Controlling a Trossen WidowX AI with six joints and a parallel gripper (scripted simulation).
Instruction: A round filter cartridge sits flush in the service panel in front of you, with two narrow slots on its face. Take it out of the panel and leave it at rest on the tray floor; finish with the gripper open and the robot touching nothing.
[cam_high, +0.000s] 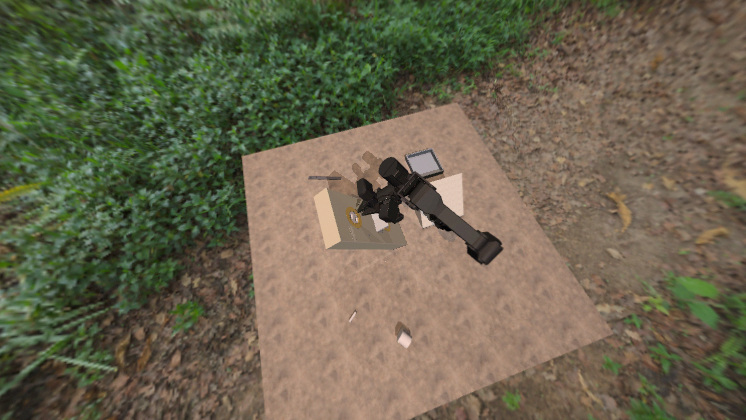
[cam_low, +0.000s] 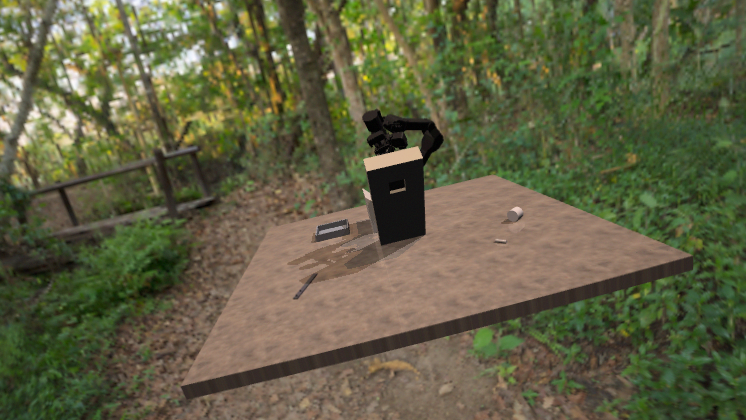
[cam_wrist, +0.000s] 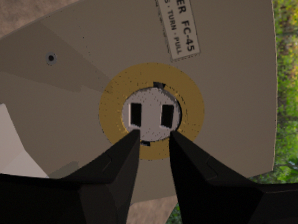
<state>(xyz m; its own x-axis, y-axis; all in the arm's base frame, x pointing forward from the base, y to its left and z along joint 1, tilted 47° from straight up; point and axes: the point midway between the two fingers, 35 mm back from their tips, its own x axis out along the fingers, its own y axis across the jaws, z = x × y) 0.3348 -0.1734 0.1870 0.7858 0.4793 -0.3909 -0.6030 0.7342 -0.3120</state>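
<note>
Just off the slotted face of the service panel (cam_high: 365, 240) (cam_low: 399, 211) (cam_wrist: 235, 100), seen from the top view, I have the gripper (cam_high: 359, 210) (cam_wrist: 154, 136) close to the yellow ring (cam_high: 348, 210) (cam_wrist: 114, 111). On the panel's far side from the small white cylinder (cam_high: 404, 340) (cam_low: 514, 213) lies the tray (cam_high: 442, 171) (cam_low: 332, 238).

The exterior view shows only the panel's dark back, with a square opening; the panel hides my fingertips.

Through the wrist view, the filter cartridge (cam_wrist: 151, 120) sits inside its ring in the panel, two dark slots side by side. My fingers stand slightly parted with nothing between them, their tips appearing just below the slots. Whether they touch the face I cannot tell.

I judge this to be lining up. I should bring each tip opposite its own slot, match the spacing, and go in square to the panel. The label reads "TURN · PULL", so I'd twist gently once seated, then draw straight out; entering crooked could make a tip catch the slot's edge.
</note>
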